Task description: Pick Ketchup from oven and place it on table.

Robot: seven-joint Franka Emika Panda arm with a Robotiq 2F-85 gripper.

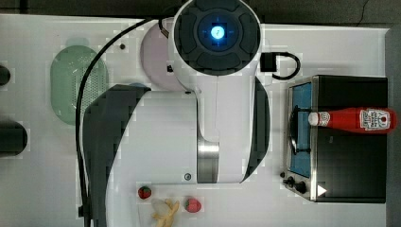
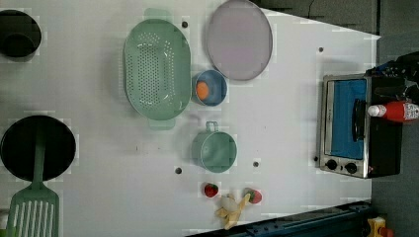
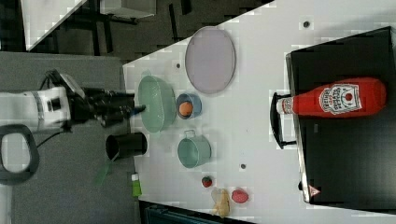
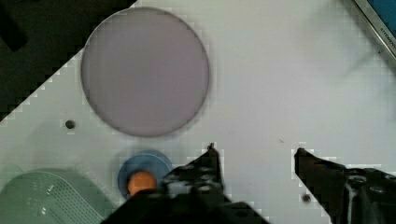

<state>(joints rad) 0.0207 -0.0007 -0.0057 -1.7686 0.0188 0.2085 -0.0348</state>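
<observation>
Red ketchup [image 1: 352,119] bottle (white cap) lies atop the black oven [image 1: 352,172] on the table [image 1: 156,142].

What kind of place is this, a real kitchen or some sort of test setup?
Probably a lab tabletop staged as a kitchen: a robot arm stands over a white table laid with a toaster oven, a ketchup bottle lying on top of it, and a green colander.

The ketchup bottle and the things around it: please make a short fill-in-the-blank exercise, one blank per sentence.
1. The ketchup bottle lies on its side on ____ of the oven.
2. The oven door is ____.
3. The small blue bowl holds an ____ ball.
4. The gripper is open and holds ____.

Missing words: top; closed; orange; nothing
</observation>
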